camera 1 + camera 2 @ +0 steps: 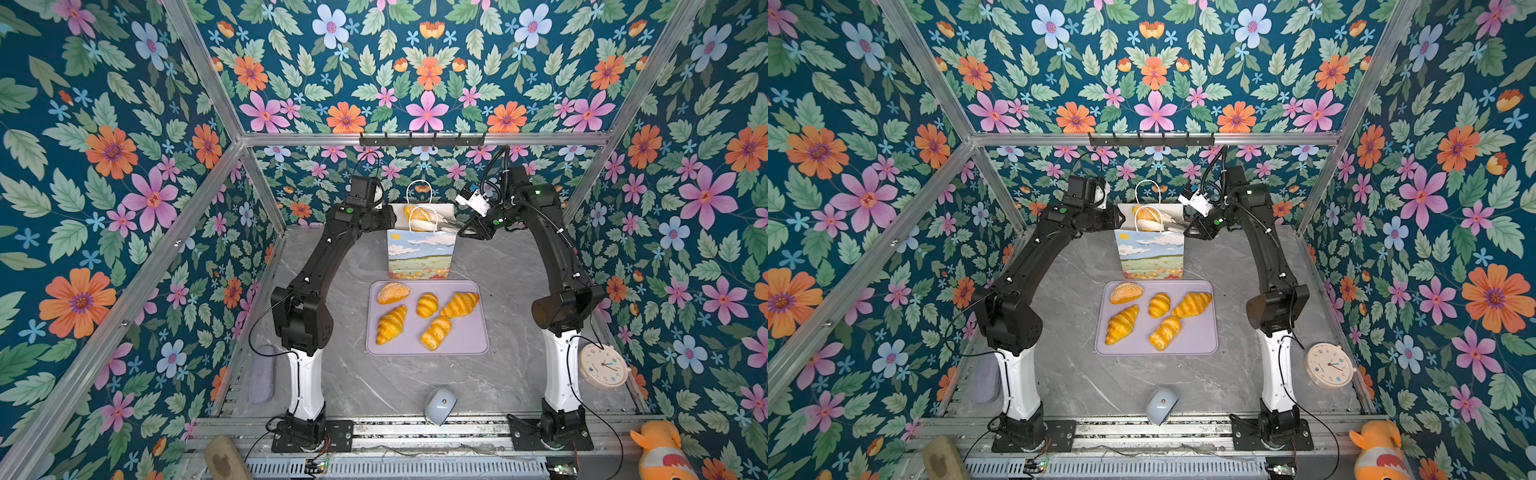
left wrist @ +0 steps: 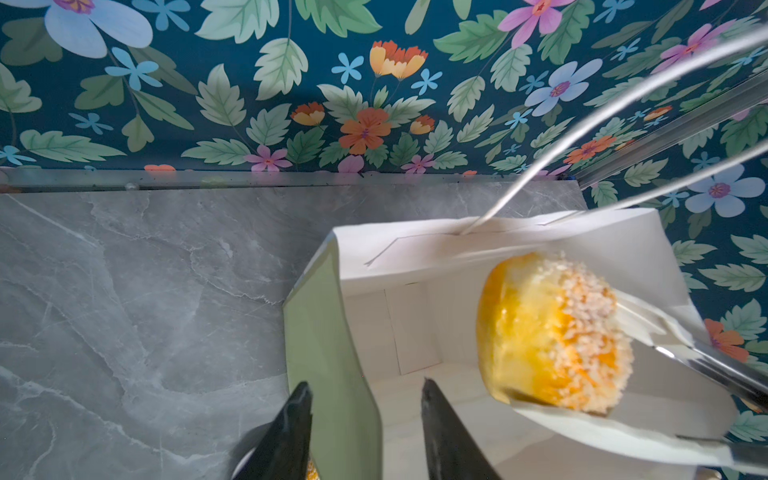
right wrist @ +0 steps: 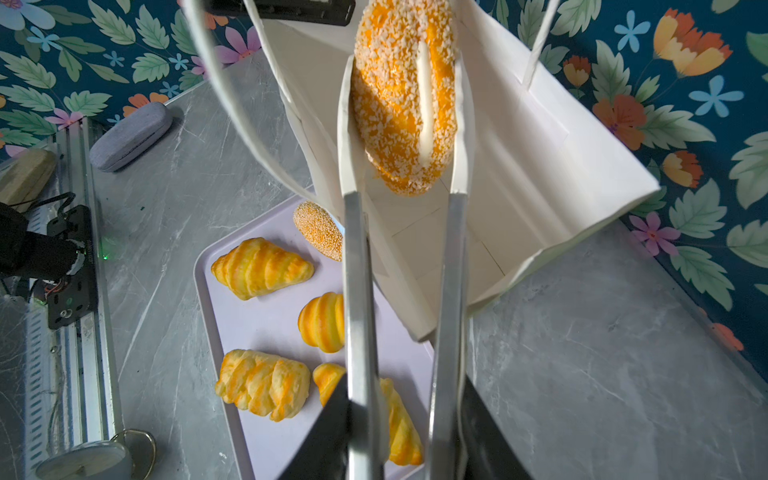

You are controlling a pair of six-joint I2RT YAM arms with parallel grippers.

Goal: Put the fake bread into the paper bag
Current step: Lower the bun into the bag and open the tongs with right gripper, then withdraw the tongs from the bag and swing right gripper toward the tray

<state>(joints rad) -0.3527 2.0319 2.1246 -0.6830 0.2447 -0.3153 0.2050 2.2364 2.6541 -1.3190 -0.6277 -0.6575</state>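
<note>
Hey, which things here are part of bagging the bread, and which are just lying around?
For the job: paper bag, tongs, seeded bun they hold, five bread pieces on the tray.
Just lying about: clock, computer mouse, grey case, tan block, orange plush toy.

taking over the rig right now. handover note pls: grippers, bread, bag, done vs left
Left gripper: open, jaws astride a side wall of the paper bag.
Right gripper: shut on tongs, whose tips hold a seeded bun at the bag's open mouth.
Done: no bread visible inside the bag.
Left: drop this bun in, then bag the five pieces lying on the purple tray.
</note>
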